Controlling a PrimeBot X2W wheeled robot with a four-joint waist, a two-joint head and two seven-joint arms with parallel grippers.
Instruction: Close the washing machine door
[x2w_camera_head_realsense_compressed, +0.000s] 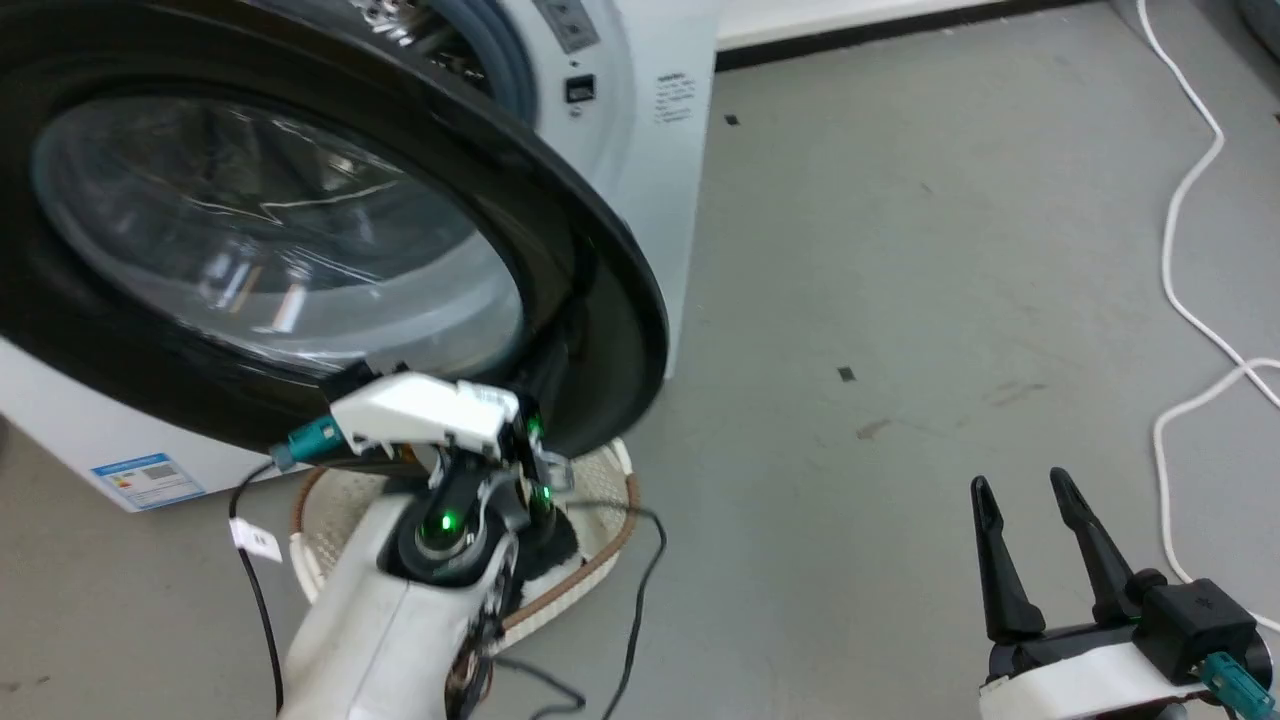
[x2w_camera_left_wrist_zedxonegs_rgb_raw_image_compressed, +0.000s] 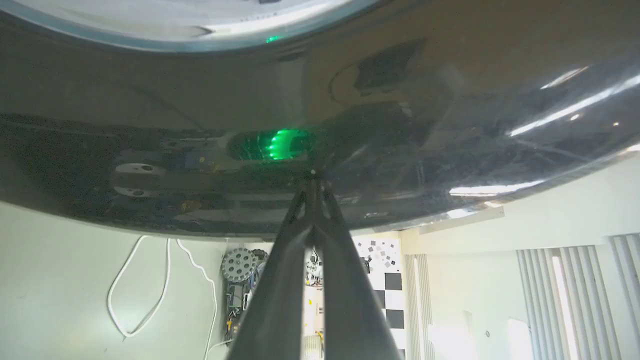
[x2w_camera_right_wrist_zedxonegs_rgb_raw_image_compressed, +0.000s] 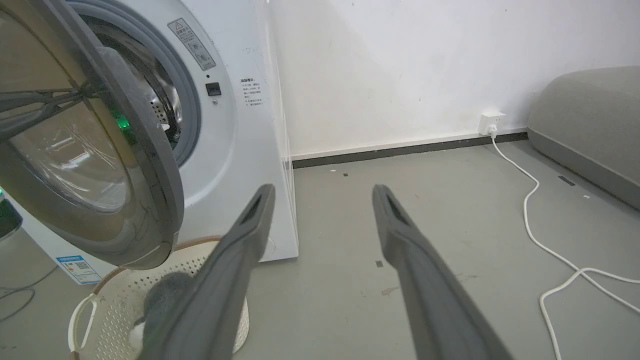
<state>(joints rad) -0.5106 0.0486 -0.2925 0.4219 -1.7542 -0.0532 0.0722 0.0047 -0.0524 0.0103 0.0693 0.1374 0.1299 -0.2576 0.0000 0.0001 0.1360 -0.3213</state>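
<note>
**Push step, door ajar**

Large round washing machine door (x2w_camera_head_realsense_compressed: 270, 230), glossy black rim, clear glass, ajar off white boxy washing machine (x2w_camera_head_realsense_compressed: 640, 180). Left gripper (x2w_camera_left_wrist_zedxonegs_rgb_raw_image_compressed: 312, 190) pinched together, empty, tips on lower rim. Right gripper (x2w_camera_head_realsense_compressed: 1020, 490) spread wide, idle. Next likely: steady push till latched

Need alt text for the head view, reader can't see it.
The washing machine door, glossy black rim around clear glass, stands open from the white washing machine at upper left, and the left arm reaches up to its lower rim. The right end effector is open over grey floor at lower right.
</note>
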